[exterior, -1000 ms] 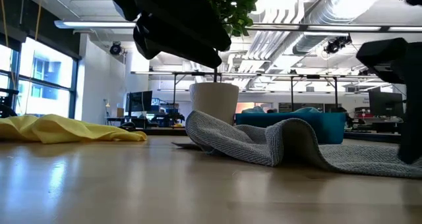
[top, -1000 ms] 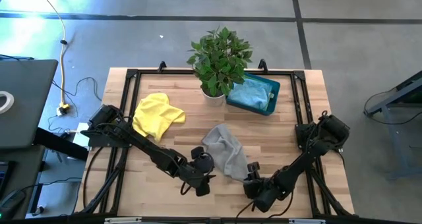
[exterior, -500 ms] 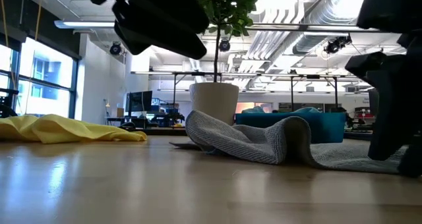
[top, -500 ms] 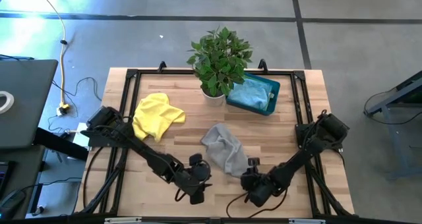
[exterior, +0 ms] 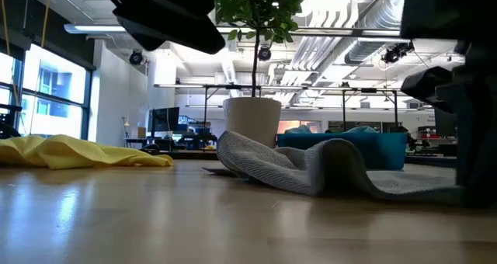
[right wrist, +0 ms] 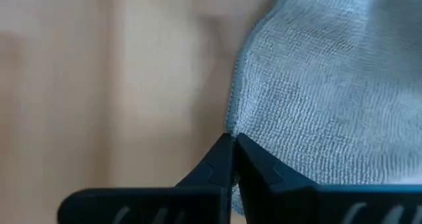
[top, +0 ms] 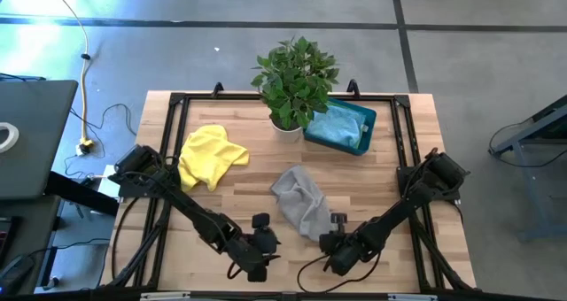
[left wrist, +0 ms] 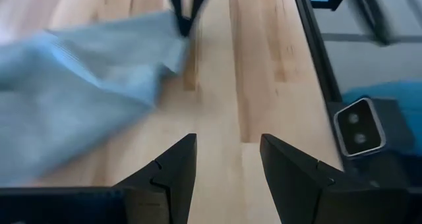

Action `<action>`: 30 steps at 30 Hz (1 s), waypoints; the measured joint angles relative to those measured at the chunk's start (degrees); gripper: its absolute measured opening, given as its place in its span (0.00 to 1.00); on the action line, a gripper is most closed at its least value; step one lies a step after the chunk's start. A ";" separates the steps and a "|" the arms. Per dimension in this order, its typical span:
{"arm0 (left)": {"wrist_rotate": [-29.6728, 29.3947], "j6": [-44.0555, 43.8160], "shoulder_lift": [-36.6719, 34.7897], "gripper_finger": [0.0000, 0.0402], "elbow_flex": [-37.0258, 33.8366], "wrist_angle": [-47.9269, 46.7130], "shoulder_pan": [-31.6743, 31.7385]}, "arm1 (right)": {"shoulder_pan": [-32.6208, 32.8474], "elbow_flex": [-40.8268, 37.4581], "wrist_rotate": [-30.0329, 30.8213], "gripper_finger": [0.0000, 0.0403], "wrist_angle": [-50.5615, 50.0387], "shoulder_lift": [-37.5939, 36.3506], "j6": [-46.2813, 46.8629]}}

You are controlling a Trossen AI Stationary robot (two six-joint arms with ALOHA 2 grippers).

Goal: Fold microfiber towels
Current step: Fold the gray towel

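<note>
**Right hand pinched on grey towel edge**

While crumpled near the middle of the tabletop [top: 372, 181], grey towel [top: 301, 202] pinched at its near edge, about 5 o'clock from its centre, by right hand [top: 330, 240]. Fingers pressed together in the right wrist view, tips meeting on the hem of the cloth [right wrist: 316, 85]. Low view: grey fabric [exterior: 311, 167] humped in a fold and trailing flat toward the dark right arm at the frame's edge.

Left hand [top: 255, 258] at 7 o'clock from the grey towel, near the front edge, apart from the cloth. Fingers [left wrist: 173, 168] part open over bare wood in the left wrist view, holding nothing, with the cloth lying ahead of them.

Yellow towel [top: 211, 155] bunched at 10 o'clock from the grey one, well apart, toward the left side. Light blue towel [top: 335, 124] lying inside the teal bin [top: 368, 119] at 1 o'clock, near the back edge. Potted plant [top: 294, 80] at 12 o'clock, just beside the bin, white pot visible behind the grey fold in the low view.
</note>
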 joint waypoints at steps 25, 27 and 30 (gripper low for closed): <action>-10.38 14.77 0.00 0.39 -0.02 4.05 -0.79 | -7.32 27.39 -0.23 0.00 -17.27 -0.32 -0.51; -13.52 14.75 0.01 0.39 -0.02 4.67 -0.79 | -7.94 28.02 -0.35 0.00 -17.06 -0.32 -1.71; -17.71 14.24 0.01 0.39 -0.02 4.63 -0.48 | -8.61 28.78 -0.53 0.00 -17.34 -0.34 -2.00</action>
